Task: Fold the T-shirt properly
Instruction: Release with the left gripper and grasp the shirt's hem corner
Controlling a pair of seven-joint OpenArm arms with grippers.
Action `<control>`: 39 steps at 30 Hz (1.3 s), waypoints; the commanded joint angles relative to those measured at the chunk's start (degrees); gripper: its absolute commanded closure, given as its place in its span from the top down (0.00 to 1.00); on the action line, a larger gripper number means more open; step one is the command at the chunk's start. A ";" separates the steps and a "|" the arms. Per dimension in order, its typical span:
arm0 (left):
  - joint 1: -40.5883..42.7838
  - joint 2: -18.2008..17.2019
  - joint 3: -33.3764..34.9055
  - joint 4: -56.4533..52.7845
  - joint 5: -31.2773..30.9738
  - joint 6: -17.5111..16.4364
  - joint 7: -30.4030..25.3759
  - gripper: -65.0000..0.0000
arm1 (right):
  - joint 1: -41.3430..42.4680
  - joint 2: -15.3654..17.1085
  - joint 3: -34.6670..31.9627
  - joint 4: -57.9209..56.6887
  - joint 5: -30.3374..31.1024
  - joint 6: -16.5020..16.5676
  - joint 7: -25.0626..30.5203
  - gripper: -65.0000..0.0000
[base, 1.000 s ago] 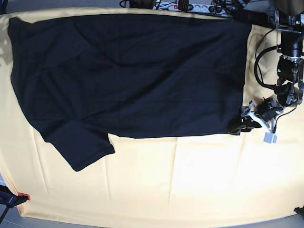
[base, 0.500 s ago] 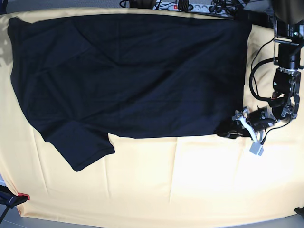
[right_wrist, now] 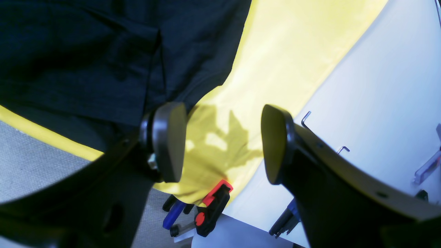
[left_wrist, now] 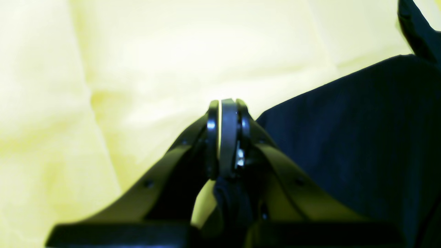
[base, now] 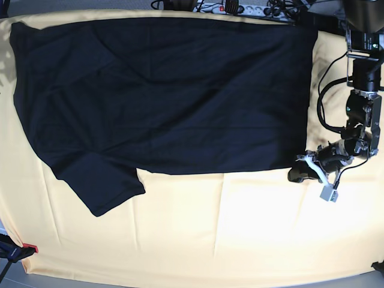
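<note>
Pale yellow cloth covers nearly the whole work surface in the base view, creased in soft lines and running out to grey floor at the lower corners. Along the top edge of that frame sits a power strip among loose cables. At the lower left corner a red-tipped clamp grips the cloth's edge.

Spread flat across the upper two thirds of the base view lies the T-shirt, black and plain, one sleeve jutting toward the lower left.

At the right of the base view the left gripper sits low at the shirt's lower right corner. Its own wrist view shows what the overhead does not: the jaws pressed together at centre frame, with dark fabric bunched between them lower down, and the shirt filling the right side over bright cloth.

The right gripper does not appear in the base view. Its wrist view shows the two pads wide apart with nothing between them, hovering over the cloth's corner; the shirt's sleeve fills the upper left, a white tabletop the right, and the red clamp with blue-handled tools sits at the bottom.
</note>
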 commanded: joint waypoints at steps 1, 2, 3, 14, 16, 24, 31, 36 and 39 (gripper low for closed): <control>-1.62 -1.14 -1.29 0.79 -0.98 -0.57 -1.31 0.03 | 0.20 0.79 0.81 0.28 -0.09 -0.04 0.61 0.56; -1.62 -1.14 -1.88 0.79 -1.01 -0.59 -1.33 0.07 | 0.20 0.42 0.81 0.28 -0.07 -0.04 0.63 0.56; -1.62 -1.14 -2.43 0.79 -1.18 -0.59 -1.33 0.12 | 0.17 0.07 0.81 0.28 -0.04 -0.04 0.63 0.56; -1.49 -1.14 -2.91 0.79 -2.38 0.39 1.03 0.69 | 0.20 -0.59 0.81 0.28 -0.07 -0.02 0.66 0.56; -0.98 -1.14 -2.91 0.79 -2.10 1.40 2.43 0.69 | 0.20 -0.61 0.81 0.28 -0.09 -0.02 0.63 0.56; 3.50 -1.01 -2.91 0.79 5.07 10.34 0.28 0.69 | 0.20 -0.61 0.81 0.28 -0.07 -0.04 0.63 0.56; 5.75 1.46 -2.91 0.79 -0.46 5.92 5.42 0.69 | 0.20 -0.61 0.81 0.28 -0.24 -0.04 0.70 0.56; 5.55 3.08 -2.91 0.79 -9.03 -1.14 11.65 0.69 | 0.20 -0.61 0.81 0.28 -0.28 -0.04 0.68 0.56; 5.55 3.50 -2.91 0.79 -9.99 -2.19 11.13 0.68 | 0.20 -0.61 0.81 0.28 -0.26 -0.04 0.68 0.56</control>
